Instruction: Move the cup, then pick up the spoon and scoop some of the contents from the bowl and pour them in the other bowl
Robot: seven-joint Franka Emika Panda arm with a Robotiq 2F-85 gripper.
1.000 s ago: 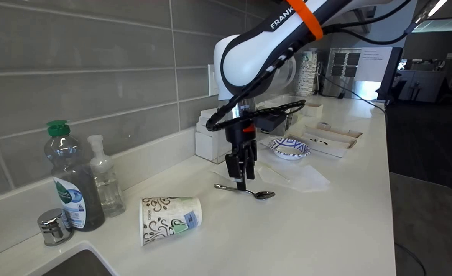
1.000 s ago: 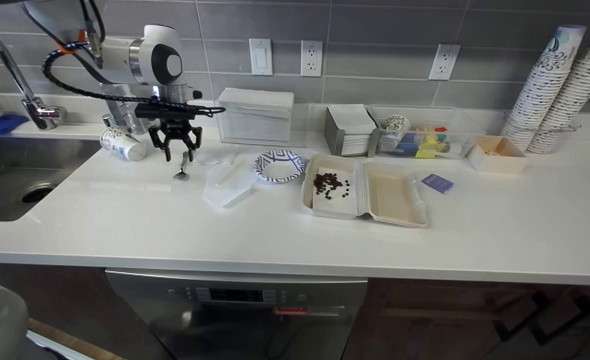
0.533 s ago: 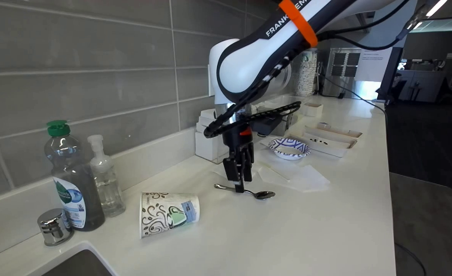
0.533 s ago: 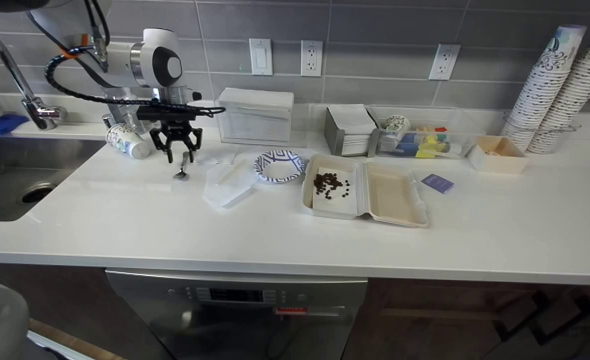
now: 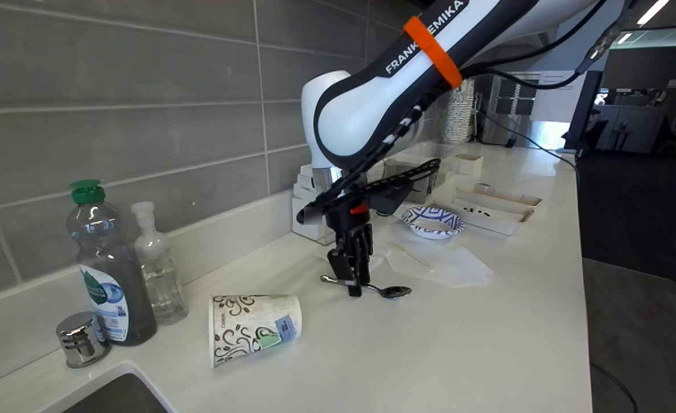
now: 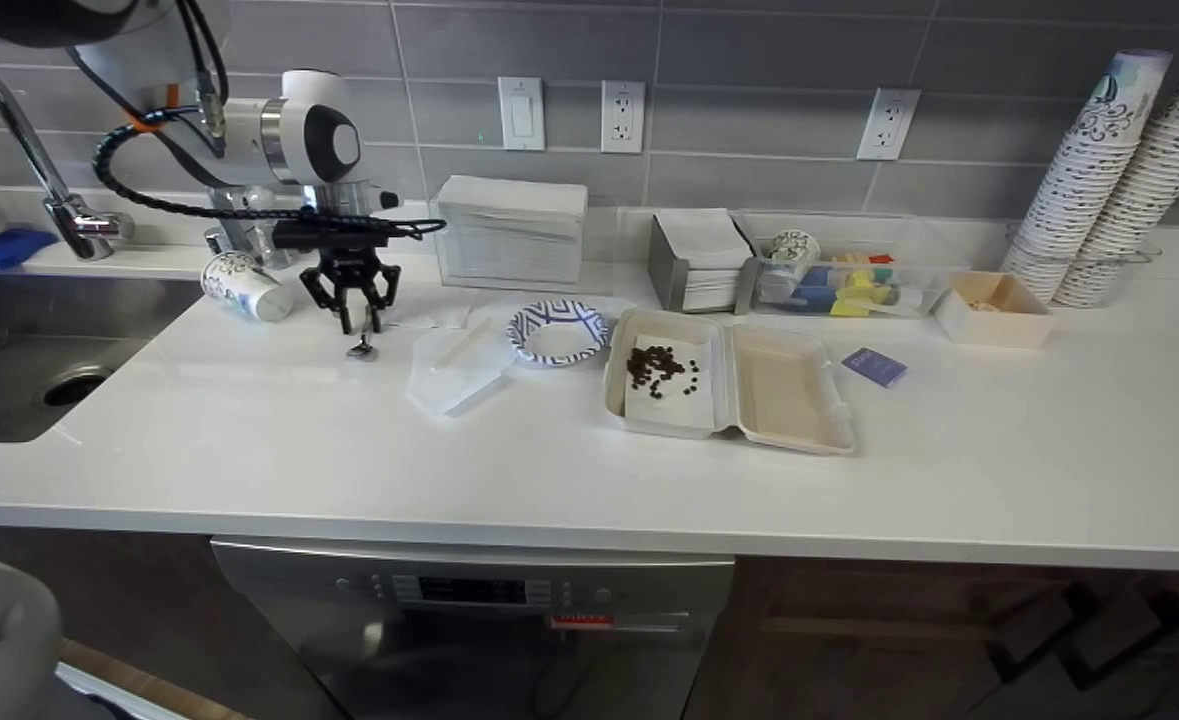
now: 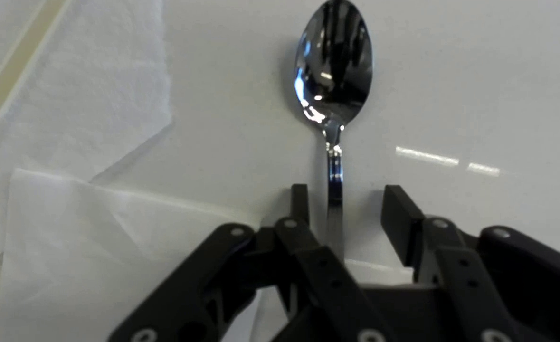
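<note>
The spoon (image 7: 334, 61) lies flat on the counter, bowl end away from the wrist; it also shows in both exterior views (image 5: 395, 292) (image 6: 361, 351). My gripper (image 7: 346, 190) is down at the counter, partly open, one finger on each side of the spoon's handle with gaps on both sides. It also shows in both exterior views (image 5: 356, 287) (image 6: 361, 328). The white printed cup (image 5: 254, 330) (image 6: 246, 287) lies on its side near the sink, apart from the gripper. A blue-and-white bowl (image 6: 557, 307) stands beside an open takeout box (image 6: 794, 390) holding dark beans (image 6: 659, 368).
Paper sheets (image 7: 94, 261) with a pale stick (image 7: 21, 66) lie beside the spoon. A green-capped bottle (image 5: 105, 287) and a pump bottle (image 5: 160, 275) stand by the wall near the sink (image 5: 120, 396). A napkin holder (image 6: 511, 235) stands behind.
My gripper has come down around the spoon's handle and its fingers have moved closer together. The cup rocked slightly and is back where it was. The spoon has not moved.
</note>
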